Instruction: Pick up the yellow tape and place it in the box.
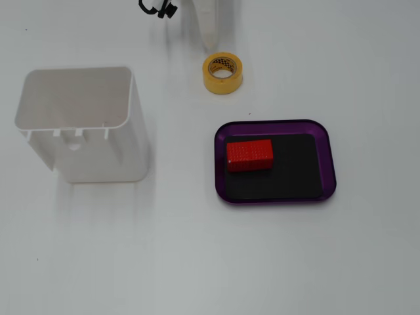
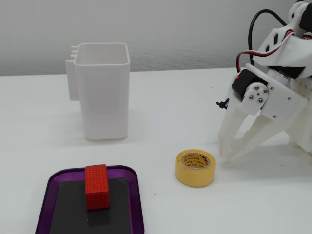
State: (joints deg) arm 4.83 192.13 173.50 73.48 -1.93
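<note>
The yellow tape (image 1: 222, 85) lies flat on the white table, just beyond the box's far left corner in a fixed view; in the other it (image 2: 195, 176) sits right of the box. The box is a shallow purple tray (image 1: 272, 123) with a black floor (image 2: 122, 170). My white gripper (image 1: 210, 44) points down at the table beside the tape, apart from it (image 2: 225, 156). Its fingertips are together and hold nothing.
A red block (image 1: 249, 155) lies in the tray's left part (image 2: 96, 187). A tall white plastic bin (image 1: 82, 125) stands away from the tray (image 2: 105, 97). The arm's body and cables are at the right edge (image 2: 287, 73).
</note>
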